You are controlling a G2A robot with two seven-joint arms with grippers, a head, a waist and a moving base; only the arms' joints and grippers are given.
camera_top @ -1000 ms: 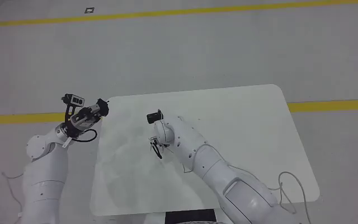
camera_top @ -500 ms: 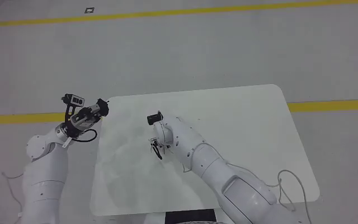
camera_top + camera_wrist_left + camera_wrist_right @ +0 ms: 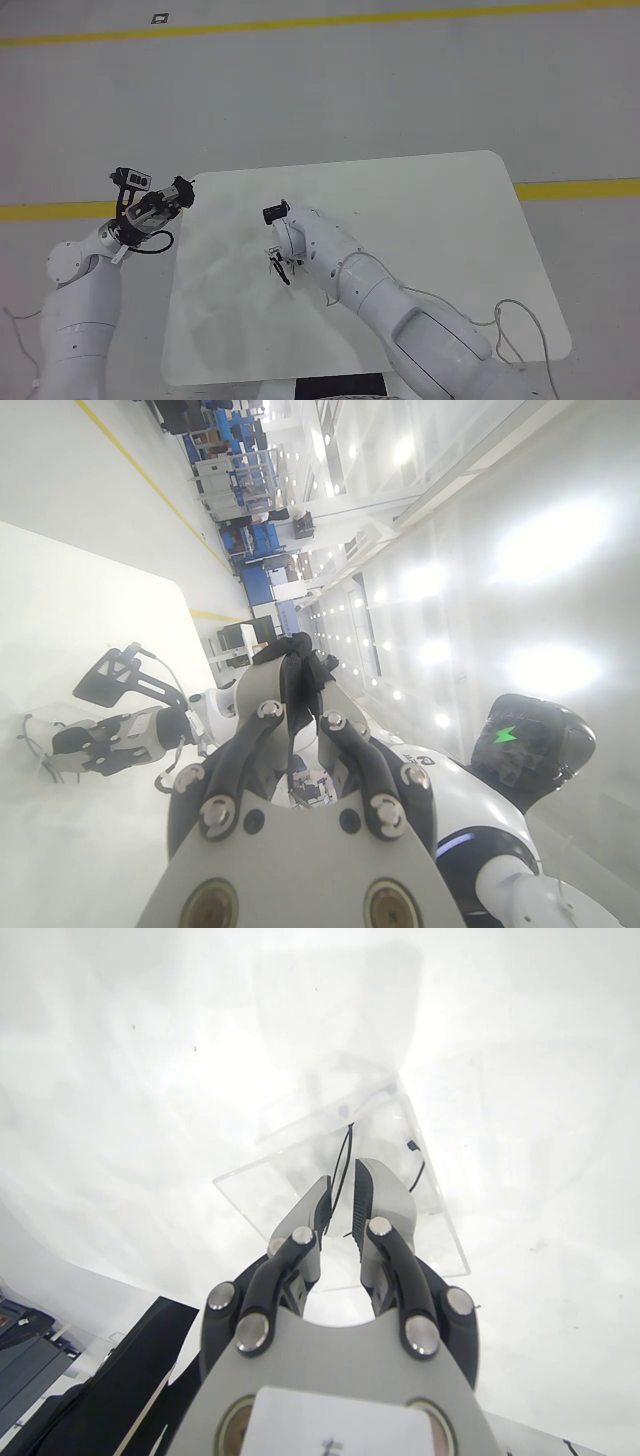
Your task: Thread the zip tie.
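A thin black zip tie hangs in a clear acrylic fixture lying on the white table. Its small head sits off to one side on the clear plate. My right gripper points down over the fixture, fingers a narrow gap apart, and one strand of the tie runs between them close to one pad. From above, this right gripper is near the table's middle left. My left gripper is held up beyond the table's left edge. It is shut on something black, soft and crumpled.
The left wrist view takes in the right gripper and the clear fixture from the side. Wide bare tabletop lies right of the fixture. A yellow floor line runs behind the table.
The right arm's forearm has shifted slightly, while its gripper stays over the fixture. The left arm has not moved.
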